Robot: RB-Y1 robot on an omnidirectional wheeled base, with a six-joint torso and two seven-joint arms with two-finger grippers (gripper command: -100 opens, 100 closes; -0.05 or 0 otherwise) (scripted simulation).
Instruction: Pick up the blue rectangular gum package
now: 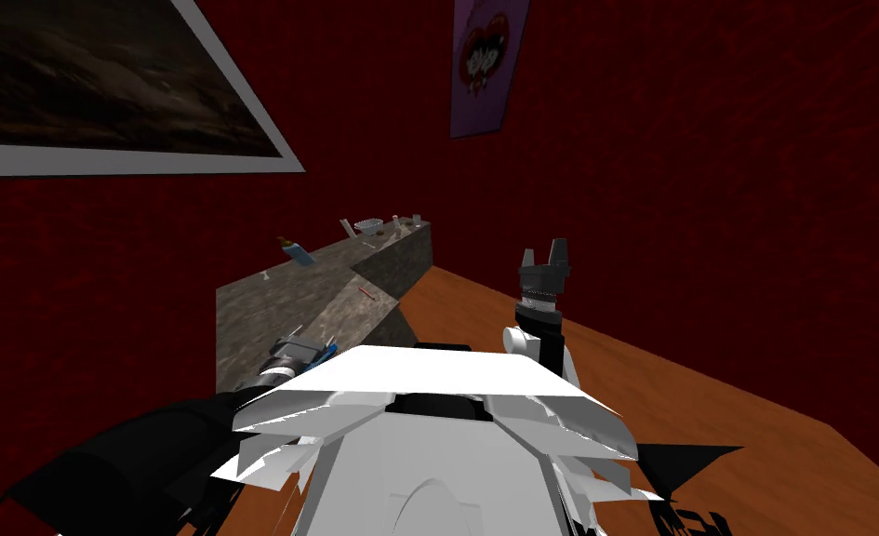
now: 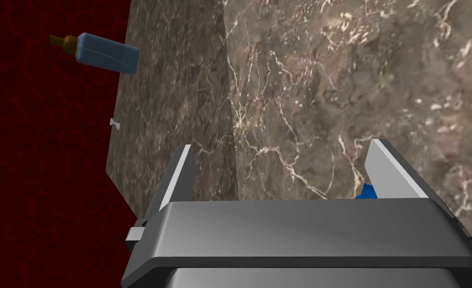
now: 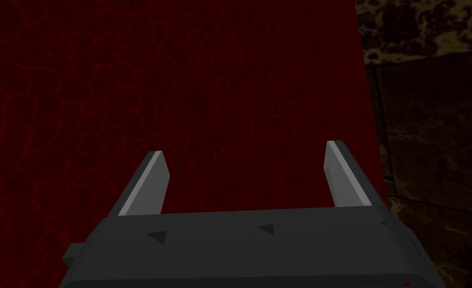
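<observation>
My left gripper [image 2: 279,167] is low over a counter [image 2: 304,75] of brown-grey stone with pale veins. Its two fingers stand wide apart, so it is released and grips nothing. The blue gum package [image 2: 365,192] shows as a small blue corner at the foot of one finger [image 2: 387,170], on its inner side. It is touching that finger or just beside it, I cannot tell which. The rest of the package is hidden behind the dark body of my gripper, so I cannot see its shape. The other finger [image 2: 180,172] is well apart from it, with bare stone in between.

In the head view the same blue spot is at the tip of my left hand, near the front edge of the counter.

Farther along the counter, near the dark red wall [image 1: 707,140], lies a blue bottle [image 2: 107,52] with a brown cap. A small white piece [image 2: 112,122] is between the bottle and my hand. A thin red stick [image 1: 366,292] lies on the counter, and a white bowl [image 1: 368,225] stands among some small things at the far end.

My right gripper [image 1: 544,249] is raised above the wooden floor [image 1: 614,372], beside the counter, and points up. Its fingers are also spread and hold nothing.
</observation>
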